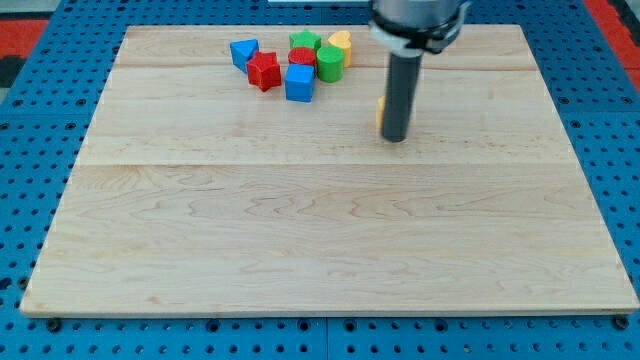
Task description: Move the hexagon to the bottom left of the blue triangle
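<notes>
Seven clustered blocks (295, 62), left of tip (395, 137)

**Hidden and cut off**

A small yellow-orange block (380, 111) shows only as a thin sliver at the left edge of the dark rod (399, 92) — its shape cannot be made out. The rod's upper mount (418, 22) is cut off by the view's top. In the cluster, a red block (303, 56) is mostly covered by the blue cube (299, 84) in front of it, and the green block (305, 41) behind is partly hidden too. The worktop (330, 240) covers most of the blue pegboard (20, 200), which runs past every edge.
</notes>
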You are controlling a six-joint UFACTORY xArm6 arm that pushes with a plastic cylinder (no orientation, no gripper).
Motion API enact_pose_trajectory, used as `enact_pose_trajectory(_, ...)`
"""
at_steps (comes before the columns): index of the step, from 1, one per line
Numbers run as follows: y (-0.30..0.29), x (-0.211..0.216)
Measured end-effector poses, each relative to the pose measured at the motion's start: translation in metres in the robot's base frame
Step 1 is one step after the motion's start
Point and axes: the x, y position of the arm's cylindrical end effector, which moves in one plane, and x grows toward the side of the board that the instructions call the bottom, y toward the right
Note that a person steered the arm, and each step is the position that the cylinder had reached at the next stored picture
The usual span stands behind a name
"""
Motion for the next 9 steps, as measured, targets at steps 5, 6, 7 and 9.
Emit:
enact_pose_trajectory(5, -0.128, -0.06)
enact_pose_trajectory(6, -0.116, -0.066)
enact_pose_trajectory(7, -0.157, -0.075)
enact_pose_trajectory(9, -0.236, -0.07)
